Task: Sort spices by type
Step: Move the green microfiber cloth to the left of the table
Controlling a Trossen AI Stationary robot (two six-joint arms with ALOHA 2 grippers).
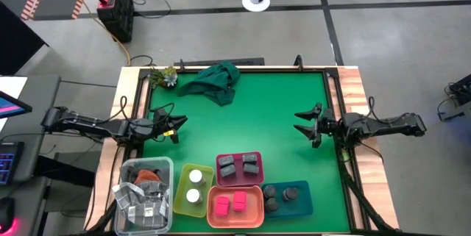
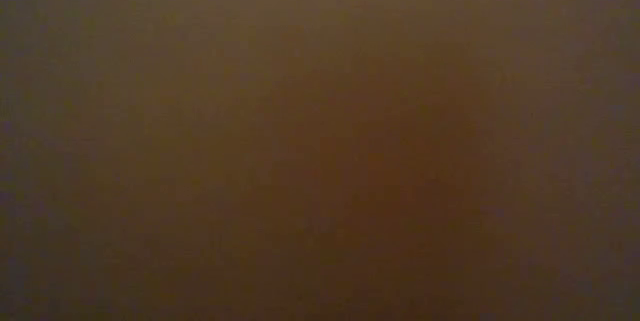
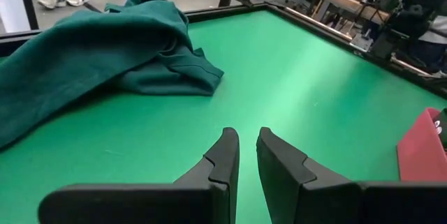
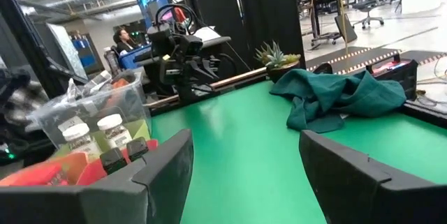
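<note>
Already the spices sit in the trays at the lower middle of the high view: two white-lidded round jars (image 1: 194, 186) in the yellow tray (image 1: 182, 203), four dark grey square boxes (image 1: 240, 165) in the pink tray (image 1: 239, 179) just above and to the right of it, two bright pink blocks (image 1: 231, 205) in the orange tray (image 1: 253, 219), and dark round jars (image 1: 280, 196) in the blue tray (image 1: 303, 205) at the right. I see no loose spice on the green mat (image 1: 250, 118), so I judge the sorting is near its end, and the careful step now is to check each tray for one kind only. A clear bin (image 1: 169, 164) at the lower left holds packets; its content is hard to tell. The dark green cloth (image 1: 215, 81) lies bunched at the upper middle, well apart from the trays, beside a small plant (image 1: 166, 77). The left gripper (image 1: 174, 126) waits at the left edge with its fingers nearly together and nothing between them. The right gripper (image 1: 305, 123) waits at the right edge with its fingers wide apart and empty. The low view shows nothing.
</note>
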